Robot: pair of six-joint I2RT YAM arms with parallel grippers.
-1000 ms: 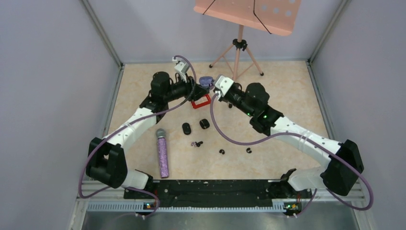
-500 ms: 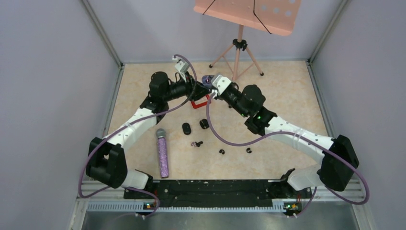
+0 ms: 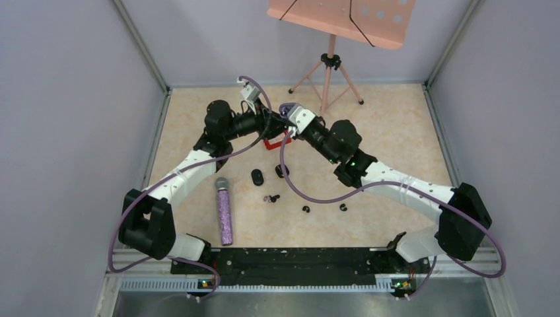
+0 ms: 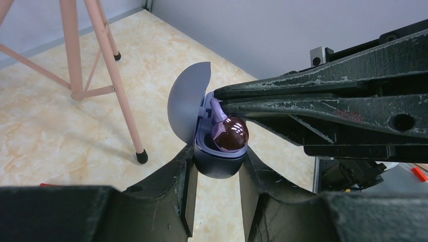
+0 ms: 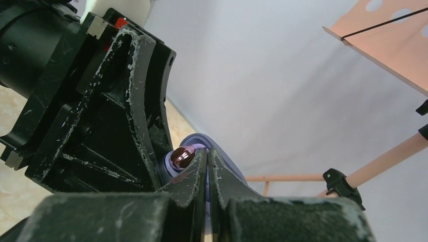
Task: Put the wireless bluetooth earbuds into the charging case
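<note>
My left gripper (image 4: 217,154) is shut on the dark blue charging case (image 4: 220,169), held above the table with its lid (image 4: 185,106) swung open. A glossy pinkish-purple earbud (image 4: 230,135) sits in the case's mouth. My right gripper (image 4: 217,98) is shut, and its tips touch the upper end of that earbud; I cannot tell whether they pinch it. In the right wrist view the earbud (image 5: 182,157) shows just left of the shut tips (image 5: 207,152), with a left finger (image 5: 126,106) beside it. From above, both grippers meet at the case (image 3: 284,107).
On the table lie two black oval cases (image 3: 257,177) (image 3: 282,170), a glittery purple microphone (image 3: 224,211), a red object (image 3: 277,140) and small loose earbuds (image 3: 271,197) (image 3: 306,209) (image 3: 343,207). A pink music stand's tripod (image 3: 328,72) stands just behind the grippers.
The right arm has moved slightly left, with its shut tips at the case. The left gripper has raised the case slightly.
</note>
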